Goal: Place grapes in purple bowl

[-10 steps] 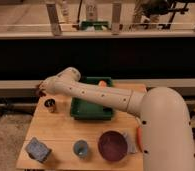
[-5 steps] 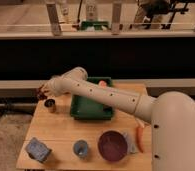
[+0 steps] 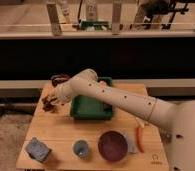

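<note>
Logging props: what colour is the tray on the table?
Tray: green, camera view; gripper at the table's left edge, by the grapes.

Worktop (image 3: 61,132) count: at least 8 items, 1 arm (image 3: 116,97).
1 green tray (image 3: 91,107), 1 purple bowl (image 3: 112,146), 1 sm. cup (image 3: 81,148), 1 blue-grey block (image 3: 38,149), 1 orange-red stick (image 3: 139,137), 1 grapes (image 3: 47,106) cluster, 1 dark bowl, 1 light grey piece; 1 end effector (image 3: 52,98) at far-left edge, by grapes.

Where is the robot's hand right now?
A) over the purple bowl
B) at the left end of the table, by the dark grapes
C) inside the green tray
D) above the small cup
B: the gripper is at the left end of the table, right by the grapes. It is left of the green tray and well away from the purple bowl and the small cup near the front edge.
</note>
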Robot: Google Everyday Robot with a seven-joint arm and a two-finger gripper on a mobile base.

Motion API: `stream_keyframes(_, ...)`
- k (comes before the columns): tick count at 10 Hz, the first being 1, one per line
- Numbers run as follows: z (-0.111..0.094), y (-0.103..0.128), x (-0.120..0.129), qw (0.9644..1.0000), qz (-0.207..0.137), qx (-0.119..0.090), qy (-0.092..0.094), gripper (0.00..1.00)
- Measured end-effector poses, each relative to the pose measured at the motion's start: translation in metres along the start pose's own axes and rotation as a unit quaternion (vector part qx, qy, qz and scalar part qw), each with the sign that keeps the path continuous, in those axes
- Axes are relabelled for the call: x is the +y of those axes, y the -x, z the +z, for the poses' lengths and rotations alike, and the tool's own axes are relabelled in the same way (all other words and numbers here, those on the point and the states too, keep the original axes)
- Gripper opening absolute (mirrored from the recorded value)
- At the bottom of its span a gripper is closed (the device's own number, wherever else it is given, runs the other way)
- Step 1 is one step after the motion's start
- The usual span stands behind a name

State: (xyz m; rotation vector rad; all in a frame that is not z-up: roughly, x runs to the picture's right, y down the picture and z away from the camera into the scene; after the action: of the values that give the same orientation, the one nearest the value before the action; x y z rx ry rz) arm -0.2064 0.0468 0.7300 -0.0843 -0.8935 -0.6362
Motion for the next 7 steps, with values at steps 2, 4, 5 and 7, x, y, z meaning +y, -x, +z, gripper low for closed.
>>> stream_keyframes(2,-0.052,0.023,0.037,0.9993,0.025,0.006,0.029,0.0)
stream_keyframes(4,-0.089,0.039,0.065,0.9981,0.048,0.009,0.039,0.0)
stream_keyframes(5,-0.105,0.047,0.082,0.9973,0.06,0.011,0.041,0.0)
stream_keyframes(7,-0.13,0.059,0.112,0.9957,0.082,0.018,0.039,0.0)
